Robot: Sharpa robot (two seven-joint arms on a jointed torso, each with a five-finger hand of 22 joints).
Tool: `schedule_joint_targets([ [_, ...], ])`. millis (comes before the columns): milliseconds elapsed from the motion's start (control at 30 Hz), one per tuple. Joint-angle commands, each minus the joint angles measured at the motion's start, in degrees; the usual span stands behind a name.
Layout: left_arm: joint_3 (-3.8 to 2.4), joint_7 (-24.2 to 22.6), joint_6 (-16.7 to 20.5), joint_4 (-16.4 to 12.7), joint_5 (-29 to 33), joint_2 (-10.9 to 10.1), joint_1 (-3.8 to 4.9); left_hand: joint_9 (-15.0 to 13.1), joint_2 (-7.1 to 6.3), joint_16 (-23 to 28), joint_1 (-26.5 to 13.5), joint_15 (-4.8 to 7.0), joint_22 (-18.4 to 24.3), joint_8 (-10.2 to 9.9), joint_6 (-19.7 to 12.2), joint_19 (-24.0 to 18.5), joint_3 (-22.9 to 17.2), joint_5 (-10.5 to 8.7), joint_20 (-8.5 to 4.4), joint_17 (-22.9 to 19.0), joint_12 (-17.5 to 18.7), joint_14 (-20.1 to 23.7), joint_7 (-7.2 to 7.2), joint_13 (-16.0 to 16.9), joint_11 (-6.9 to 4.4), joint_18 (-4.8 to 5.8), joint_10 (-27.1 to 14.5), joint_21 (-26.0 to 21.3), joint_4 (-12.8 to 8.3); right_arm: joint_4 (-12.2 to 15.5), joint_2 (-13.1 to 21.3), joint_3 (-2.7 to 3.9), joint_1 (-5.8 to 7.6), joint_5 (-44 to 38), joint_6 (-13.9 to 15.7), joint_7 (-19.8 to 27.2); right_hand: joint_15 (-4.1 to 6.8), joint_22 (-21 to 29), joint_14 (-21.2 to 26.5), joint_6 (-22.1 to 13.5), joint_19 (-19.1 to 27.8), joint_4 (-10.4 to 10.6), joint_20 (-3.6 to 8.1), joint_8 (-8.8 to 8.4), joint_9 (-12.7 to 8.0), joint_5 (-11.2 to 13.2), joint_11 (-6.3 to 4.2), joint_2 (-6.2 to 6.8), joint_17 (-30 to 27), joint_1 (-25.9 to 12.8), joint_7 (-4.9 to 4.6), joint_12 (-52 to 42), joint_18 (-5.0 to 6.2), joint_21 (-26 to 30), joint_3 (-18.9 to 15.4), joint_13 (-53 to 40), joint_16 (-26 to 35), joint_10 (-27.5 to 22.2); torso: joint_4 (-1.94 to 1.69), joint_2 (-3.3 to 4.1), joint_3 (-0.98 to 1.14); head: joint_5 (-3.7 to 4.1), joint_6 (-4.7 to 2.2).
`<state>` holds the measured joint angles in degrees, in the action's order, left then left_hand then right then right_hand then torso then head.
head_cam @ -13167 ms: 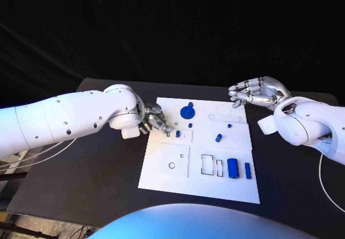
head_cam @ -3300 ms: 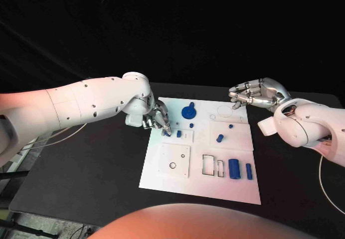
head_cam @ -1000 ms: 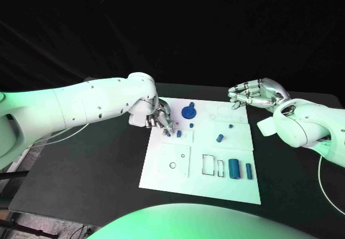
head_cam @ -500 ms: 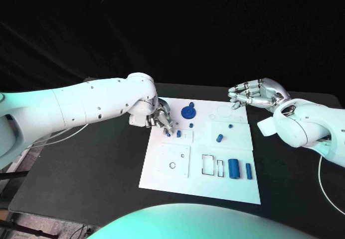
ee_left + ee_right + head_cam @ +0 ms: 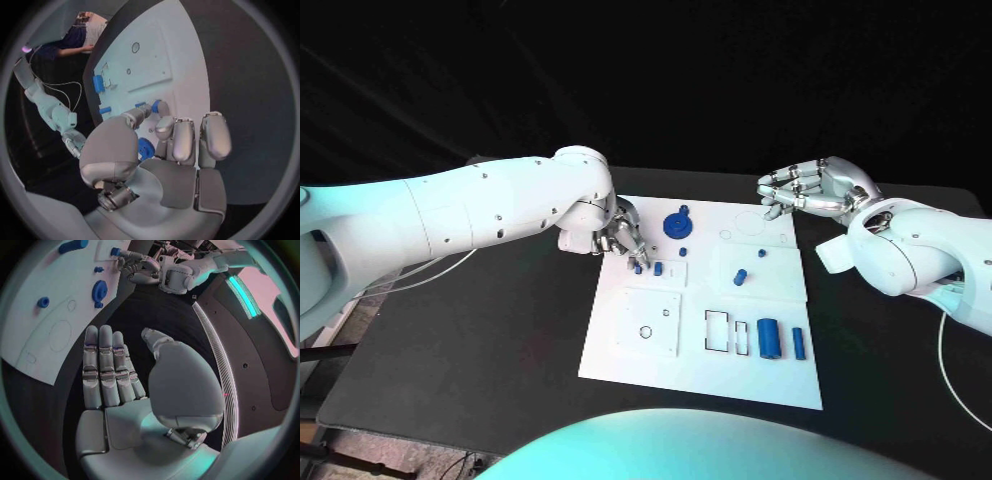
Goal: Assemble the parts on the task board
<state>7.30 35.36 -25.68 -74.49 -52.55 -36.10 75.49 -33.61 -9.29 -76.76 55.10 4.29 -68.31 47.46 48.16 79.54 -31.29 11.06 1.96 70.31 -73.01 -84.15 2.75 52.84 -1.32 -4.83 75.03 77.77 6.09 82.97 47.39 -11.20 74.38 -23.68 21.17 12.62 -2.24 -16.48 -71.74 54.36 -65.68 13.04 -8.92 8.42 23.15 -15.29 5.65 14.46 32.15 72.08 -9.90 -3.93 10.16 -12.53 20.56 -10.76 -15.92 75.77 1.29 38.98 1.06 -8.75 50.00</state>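
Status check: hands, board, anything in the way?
Left hand hovers above a small blue peg on the white task board. Right hand holds nothing, at the far corner. Nothing blocking.

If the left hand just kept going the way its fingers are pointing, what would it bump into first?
Most likely the small blue part just beyond the left hand fingertips, standing on the task board. Depth is hard to judge, so the fingers may meet the board itself first.

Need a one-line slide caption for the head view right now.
Left robot hand hovers above a small blue part on the task board; right robot hand waits empty.
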Motion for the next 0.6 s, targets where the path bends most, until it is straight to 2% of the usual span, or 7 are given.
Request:
schedule_joint_targets([
  [33,0.21,0.6,1.2,0.3,-0.8,0.1,-0.29,-0.1,-0.08,0.1,0.4,0.23,0.0,-0.6,0.2,0.0,0.7,-0.32,-0.12,0.0,-0.1,-1.0,0.11,0.0,0.08,0.19,-0.4,-0.3,0.2,0.1,0.0,0.00,-0.03,-0.1,-0.6,0.4,-0.26,0.0,-0.3,-0.4,-0.4,0.1,0.02,0.23,0.1,0.1,0.01,0.05,0.1,0.5,-0.09,-0.2,0.30,0.2,-0.4,0.1,0.1,-0.3,-0.04,-0.02,0.00,0.01,0.00],
  [600,0.11,0.6,2.1,-0.1,-1.1,-0.7,-0.41,-0.4,-0.15,0.1,2.0,0.25,0.2,-0.9,0.6,-0.1,4.6,-2.83,-0.13,0.0,0.0,-1.0,0.06,0.0,0.05,0.14,-0.5,-0.5,2.8,0.1,-0.1,0.00,-0.03,-0.1,-0.6,0.4,-0.26,0.0,-0.3,-0.4,-0.4,0.1,0.02,0.23,0.1,0.1,0.01,0.05,0.1,0.5,-0.09,-0.2,0.30,0.2,-0.4,0.1,0.1,-0.3,0.04,0.06,-0.04,-0.03,0.00],
])
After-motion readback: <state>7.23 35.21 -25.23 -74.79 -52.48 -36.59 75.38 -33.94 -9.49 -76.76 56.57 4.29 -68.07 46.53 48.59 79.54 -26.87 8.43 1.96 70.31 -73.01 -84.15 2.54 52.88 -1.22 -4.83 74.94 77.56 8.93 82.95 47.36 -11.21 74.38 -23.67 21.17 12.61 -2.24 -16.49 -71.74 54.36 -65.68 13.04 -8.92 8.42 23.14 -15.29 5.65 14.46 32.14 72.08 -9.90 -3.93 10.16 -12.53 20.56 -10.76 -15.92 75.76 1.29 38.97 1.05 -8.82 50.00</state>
